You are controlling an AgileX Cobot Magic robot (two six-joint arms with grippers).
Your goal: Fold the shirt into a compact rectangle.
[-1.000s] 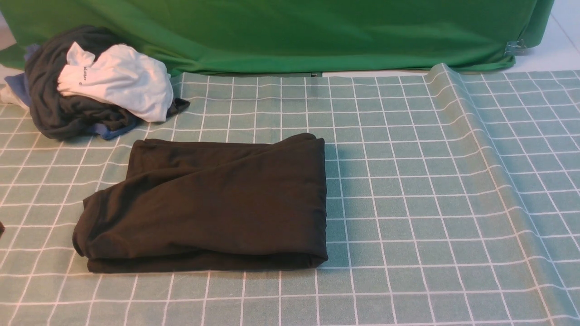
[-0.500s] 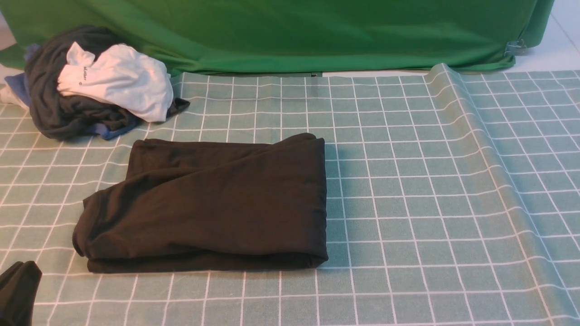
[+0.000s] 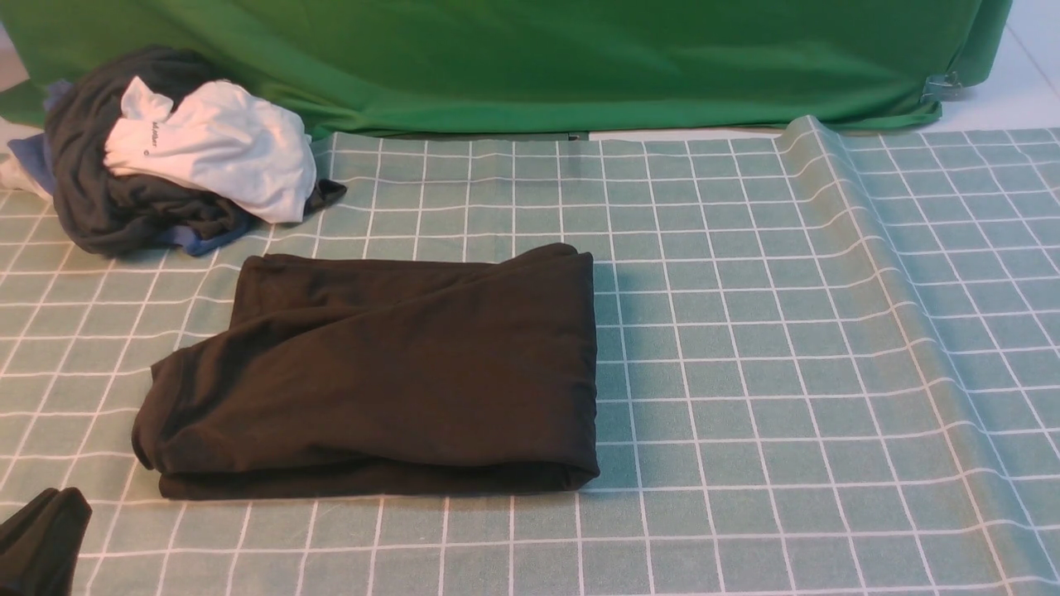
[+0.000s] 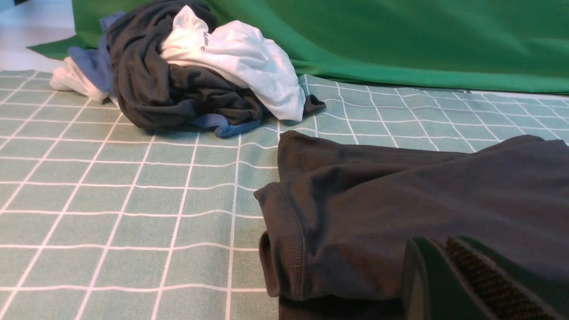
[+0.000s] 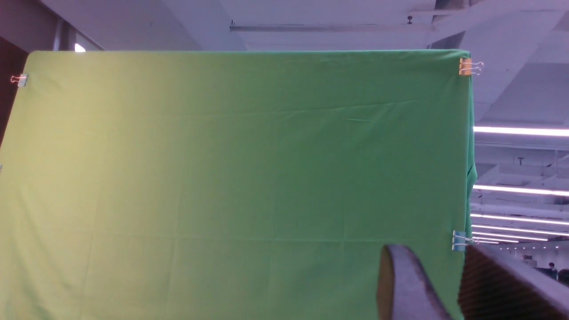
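The black-brown shirt [image 3: 389,372] lies folded into a rough rectangle in the middle of the checked cloth; its left edge is uneven and its print and neck tag are hidden. In the left wrist view the shirt [image 4: 400,200] shows a ribbed cuff at its near corner. My left gripper [image 3: 41,538] sits low at the near left, short of the shirt's left front corner, shut with nothing between its fingers [image 4: 471,275]. My right gripper [image 5: 429,253] is out of the front view; its wrist view faces the green backdrop, with open fingers and nothing between them.
A pile of other clothes sits at the back left: a dark grey garment [image 3: 124,207] with blue edges and a white one [image 3: 215,145] on top. A green backdrop [image 3: 530,58] hangs behind. A raised crease [image 3: 878,273] runs through the checked cloth [image 3: 745,348] on the right.
My left gripper has come into the front view at the bottom left corner and moved slightly right. The shirt has not moved.
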